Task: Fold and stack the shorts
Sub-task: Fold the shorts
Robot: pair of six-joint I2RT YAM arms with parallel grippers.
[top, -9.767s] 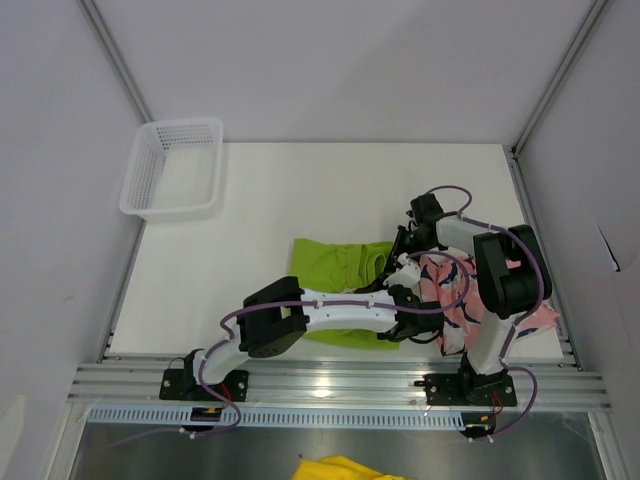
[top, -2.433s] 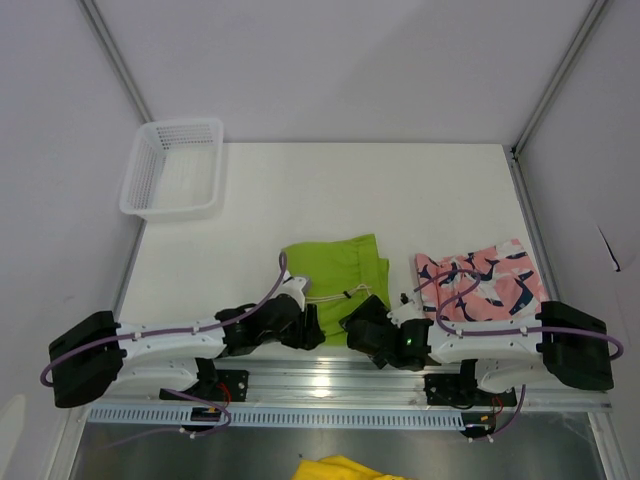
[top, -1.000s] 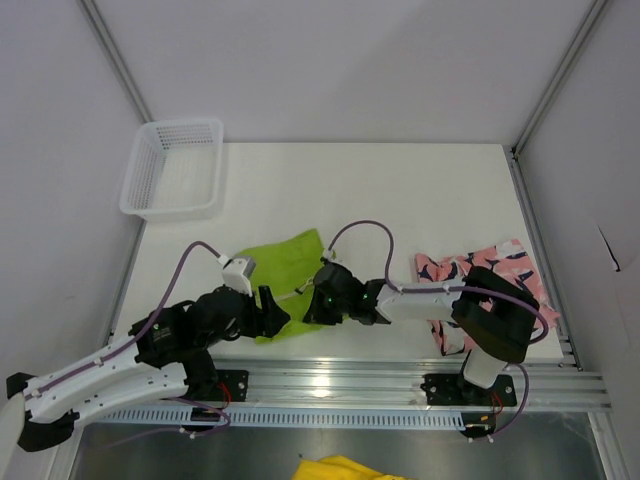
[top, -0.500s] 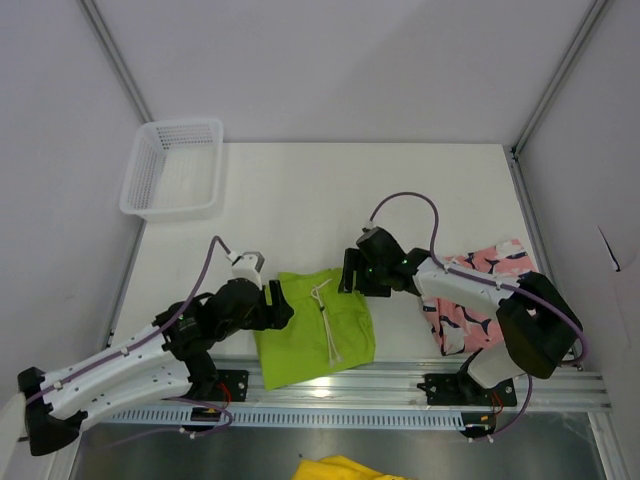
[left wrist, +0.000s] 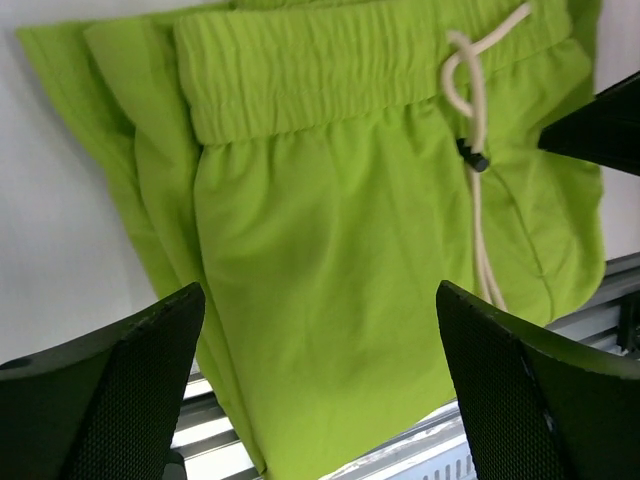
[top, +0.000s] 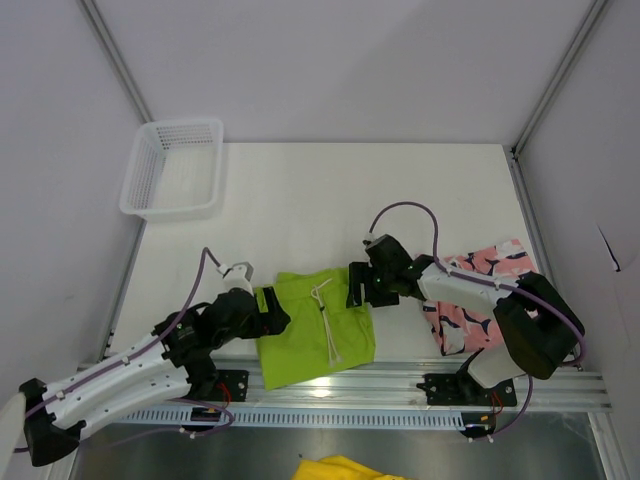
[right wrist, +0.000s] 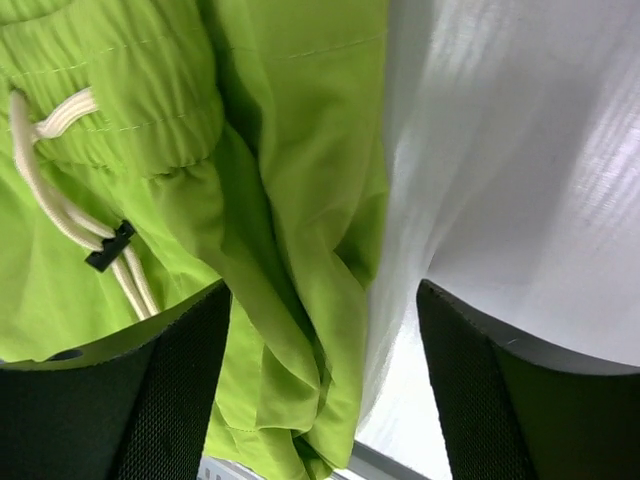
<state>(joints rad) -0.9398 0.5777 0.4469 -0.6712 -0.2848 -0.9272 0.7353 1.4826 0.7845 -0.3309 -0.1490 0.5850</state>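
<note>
The lime green shorts [top: 315,330] lie flat near the table's front edge, waistband toward the back, with the white drawstring [top: 326,318] on top. My left gripper [top: 268,300] hovers open at their left edge. In the left wrist view its gripper [left wrist: 318,295] is spread wide above the green shorts [left wrist: 330,230], holding nothing. My right gripper [top: 358,285] stands open at their upper right corner. In the right wrist view that gripper [right wrist: 320,295] straddles the rumpled right hem of the green shorts [right wrist: 150,130]. The pink printed shorts [top: 480,285] lie to the right, partly under the right arm.
A white mesh basket [top: 172,165] stands at the back left corner. A metal rail [top: 340,385] runs along the front edge, just below the green shorts. Something yellow [top: 345,468] lies below the rail. Bare white table [right wrist: 500,150] shows right of the hem.
About ten seconds ago both grippers held the green shorts bunched up. They have since let go and opened, and the shorts now lie spread flat nearer the front edge.
</note>
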